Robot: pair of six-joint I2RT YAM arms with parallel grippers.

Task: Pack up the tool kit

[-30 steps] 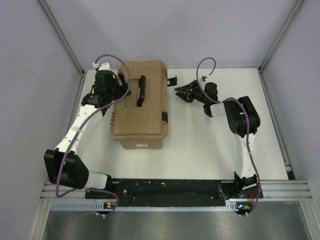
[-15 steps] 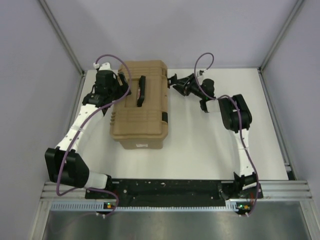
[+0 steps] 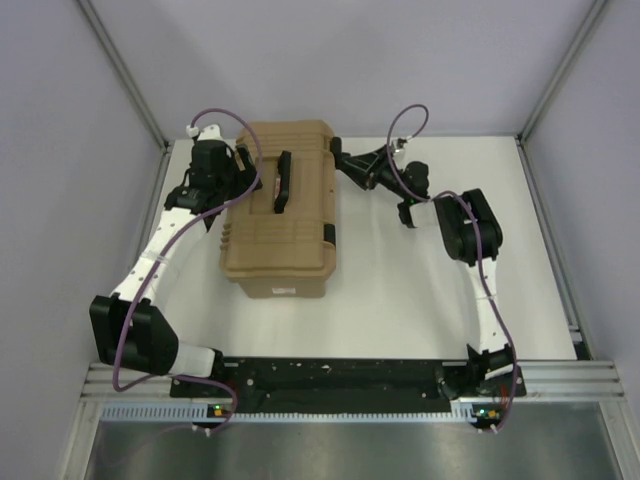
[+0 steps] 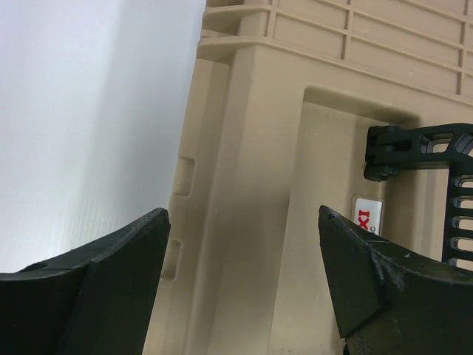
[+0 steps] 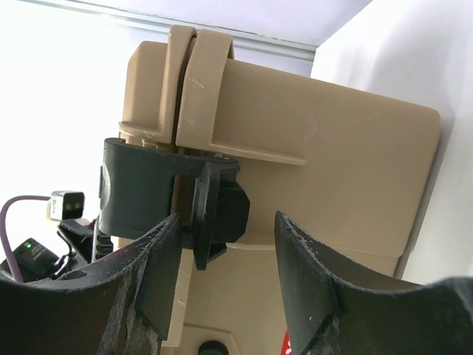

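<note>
The tan ribbed toolbox of the tool kit lies shut on the white table, its black handle flat on the lid. My left gripper is open at the box's left rear. In the left wrist view its fingers straddle the tan lid, with the handle to their right. My right gripper is open at the box's right rear corner. In the right wrist view the black latch sticks out between the right gripper's fingers, close to the left one, and nothing is gripped. No loose tools show.
A second black latch sits on the box's right side nearer the front. Bare white table spreads to the right of the box and in front of it. Grey enclosure walls stand close on the left, back and right.
My right arm has risen a little and turned slightly by the toolbox's right rear latch, and its jaws have widened a little. The left arm and the toolbox have stayed put.
</note>
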